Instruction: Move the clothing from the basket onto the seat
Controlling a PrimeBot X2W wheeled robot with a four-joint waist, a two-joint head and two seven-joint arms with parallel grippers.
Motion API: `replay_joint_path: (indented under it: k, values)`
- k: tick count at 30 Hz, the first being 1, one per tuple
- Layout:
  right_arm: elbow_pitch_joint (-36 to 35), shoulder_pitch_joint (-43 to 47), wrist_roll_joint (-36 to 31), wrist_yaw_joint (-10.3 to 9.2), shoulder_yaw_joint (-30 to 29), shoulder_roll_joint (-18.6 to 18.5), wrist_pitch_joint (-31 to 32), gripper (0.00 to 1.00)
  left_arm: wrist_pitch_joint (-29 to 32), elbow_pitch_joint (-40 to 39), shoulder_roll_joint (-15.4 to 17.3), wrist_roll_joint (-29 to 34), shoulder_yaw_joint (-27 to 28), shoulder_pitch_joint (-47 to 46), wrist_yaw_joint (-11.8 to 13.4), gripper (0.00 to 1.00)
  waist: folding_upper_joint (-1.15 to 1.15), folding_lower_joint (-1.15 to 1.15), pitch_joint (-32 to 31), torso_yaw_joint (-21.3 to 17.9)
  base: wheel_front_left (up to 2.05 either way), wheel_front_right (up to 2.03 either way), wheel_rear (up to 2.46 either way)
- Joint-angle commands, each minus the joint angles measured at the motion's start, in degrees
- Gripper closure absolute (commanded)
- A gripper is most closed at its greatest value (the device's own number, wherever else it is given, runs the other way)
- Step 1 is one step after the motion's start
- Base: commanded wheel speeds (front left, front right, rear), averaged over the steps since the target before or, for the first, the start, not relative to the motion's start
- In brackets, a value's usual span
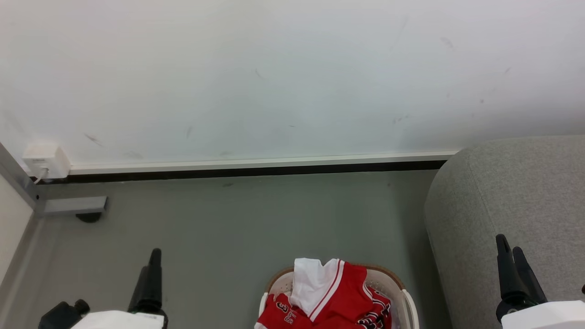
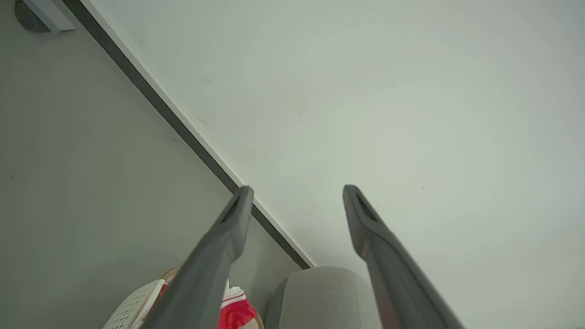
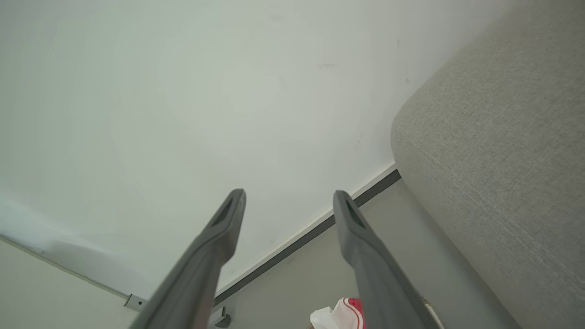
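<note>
Clothing (image 1: 327,297) sits heaped in the basket (image 1: 408,299) at the bottom centre of the head view, red with a white fold standing highest. The frame's lower edge cuts the heap off, so you probably have more than one garment there, but I cannot tell how many. The seat (image 1: 516,192) fills the right side of that view, just beside the basket, with a strip of floor (image 1: 256,219) between them.

Your left gripper (image 2: 298,188) and right gripper (image 3: 289,192) both have their jaws spread wide with nothing between them. Both point up the frame toward the wall (image 1: 292,77), one on each side of the basket.

The step in hand looks like the first reach into the basket. I would use the right gripper, since the seat lies on its side. Tip the fingers down and come in over the raised white fold, well inside the brown rim. Shiny fabric is likely to slip, so take a thick bunch rather than a single edge. Close fully before you lift. Raise the garment until its hem clears the rim, or the basket may drag along. Then carry it right, over the seat's rounded edge.
</note>
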Motion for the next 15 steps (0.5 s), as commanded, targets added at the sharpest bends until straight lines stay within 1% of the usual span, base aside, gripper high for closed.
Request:
replay_joint_path:
  k: [1,15]
  values:
    - [-1.1,-0.6,-2.1,0.03,0.3,-0.8,-0.7,0.00,-0.8,-1.0,0.5,2.7,0.1,-0.4,0.1,0.00,0.00,-0.01,0.0,0.0,0.00,0.00,0.00]
    - [-1.2,-0.4,-12.9,0.03,2.2,-2.1,-3.4,0.00,-3.4,-1.8,0.6,16.0,-0.1,0.4,-0.4,0.00,0.00,-0.01,-0.1,0.0,0.00,0.00,0.00]
